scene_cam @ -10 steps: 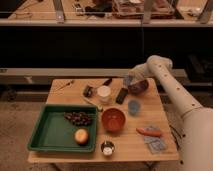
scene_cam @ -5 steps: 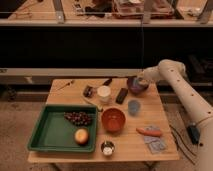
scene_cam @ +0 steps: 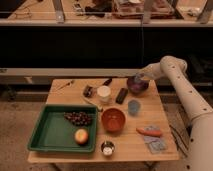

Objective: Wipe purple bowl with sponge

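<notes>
At upper right, the sponge (scene_cam: 136, 78) appears pinched in the pincer (scene_cam: 138, 77) above the purple bowl (scene_cam: 137, 88) on the desk (scene_cam: 162, 117); wiping is judged barely begun.

The robot's white arm (scene_cam: 189, 95) is swinging out toward the right side of the light wooden table (scene_cam: 125, 147). A second ago its bend was sitting nearer the table's middle. Now the bend is sitting up high, past the table's right edge, and the long part of the arm is running farther to the right too. The gripper (scene_cam: 138, 78) is staying up above the small round dark purple bowl (scene_cam: 137, 88). Before, it was also up near the bowl's back rim, with most of the bowl showing. Now it is hanging at the bowl's back rim, and much of the bowl's dark inside is showing.
</notes>
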Robot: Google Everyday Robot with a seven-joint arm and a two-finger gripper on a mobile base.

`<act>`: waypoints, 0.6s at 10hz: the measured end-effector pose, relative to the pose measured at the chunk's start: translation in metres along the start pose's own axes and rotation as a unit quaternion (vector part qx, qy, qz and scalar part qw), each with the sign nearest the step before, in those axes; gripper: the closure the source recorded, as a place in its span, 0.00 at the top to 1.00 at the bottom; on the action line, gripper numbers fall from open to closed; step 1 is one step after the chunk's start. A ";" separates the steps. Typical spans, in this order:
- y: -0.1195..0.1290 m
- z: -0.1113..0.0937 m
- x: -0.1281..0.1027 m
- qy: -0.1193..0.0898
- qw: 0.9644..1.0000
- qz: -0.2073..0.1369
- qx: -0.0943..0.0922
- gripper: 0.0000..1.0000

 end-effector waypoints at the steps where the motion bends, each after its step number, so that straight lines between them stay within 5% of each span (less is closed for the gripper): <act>1: -0.008 0.004 -0.009 -0.005 1.000 -0.005 0.003 0.00; 6: -0.010 0.037 -0.071 -0.049 0.998 -0.041 -0.011 0.00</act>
